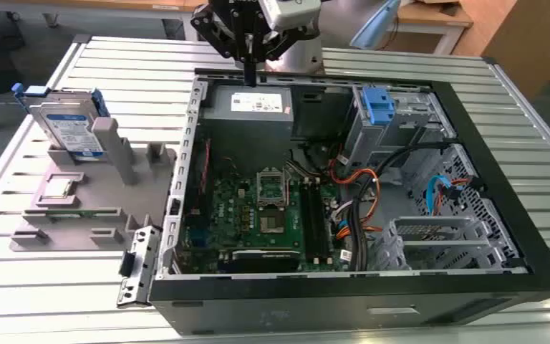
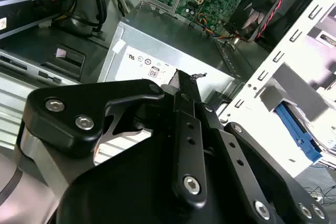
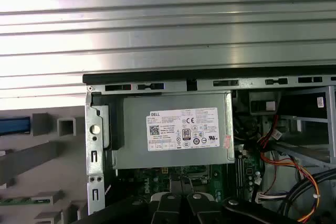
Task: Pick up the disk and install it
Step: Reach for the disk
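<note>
The disk (image 1: 68,127), a silver drive with a white-and-blue label and blue rails, stands upright in a grey holder (image 1: 84,193) on the exterior view's left, outside the computer case. My gripper (image 1: 249,75) hangs over the case's far edge, just above the power-supply box (image 1: 249,106). It is shut with nothing between its black fingers. It is well apart from the disk. In the second wrist view the closed gripper (image 2: 182,80) points at the power-supply box (image 2: 157,51). A blue edge of the disk (image 3: 14,125) shows in the first wrist view.
The open computer case (image 1: 351,287) lies on a ribbed metal table (image 1: 112,64). Inside it are the motherboard (image 1: 256,215), cables (image 1: 366,186) and a drive cage with a lone blue bracket (image 1: 377,107). A loose metal bracket (image 1: 137,265) lies beside the case.
</note>
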